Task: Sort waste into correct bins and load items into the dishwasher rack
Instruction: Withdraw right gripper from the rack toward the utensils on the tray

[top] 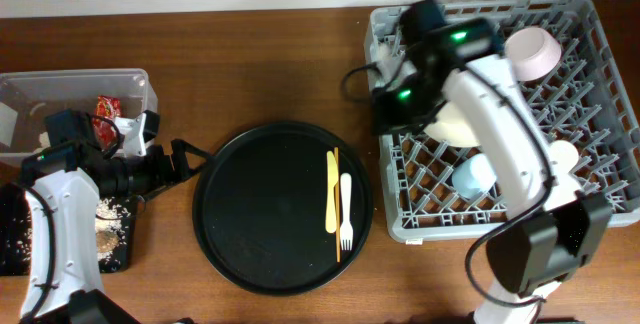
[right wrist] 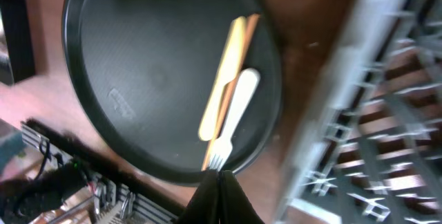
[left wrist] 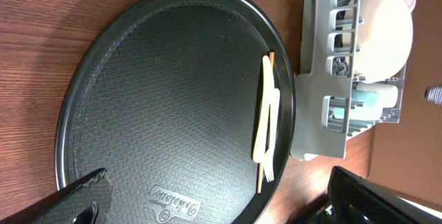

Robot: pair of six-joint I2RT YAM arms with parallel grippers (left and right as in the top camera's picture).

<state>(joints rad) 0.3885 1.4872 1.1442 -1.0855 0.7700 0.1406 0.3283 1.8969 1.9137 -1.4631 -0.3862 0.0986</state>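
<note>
The thin yellow utensil (top: 331, 192) and white plastic fork (top: 346, 212) lie side by side with a thin brown stick on the right part of the round black tray (top: 250, 214). The grey dishwasher rack (top: 600, 54) holds the pink bowl (top: 533, 52), cream plate (top: 455, 124), light blue cup (top: 473, 176) and small cream cup (top: 565, 152). My left gripper (top: 180, 159) is open and empty at the tray's left rim; its fingers frame the left wrist view (left wrist: 221, 210). My right gripper (right wrist: 221, 182) is shut and empty above the rack's left edge (top: 383, 104), with the fork (right wrist: 235, 113) just ahead.
The clear tub (top: 70, 84) at far left holds the red wrapper (top: 106, 107) and white tissue (top: 128, 129). The shallow black tray (top: 120, 249) below it holds rice (top: 108, 214). The left arm lies over both bins. The rack's left wall (left wrist: 318, 113) stands close to the round tray.
</note>
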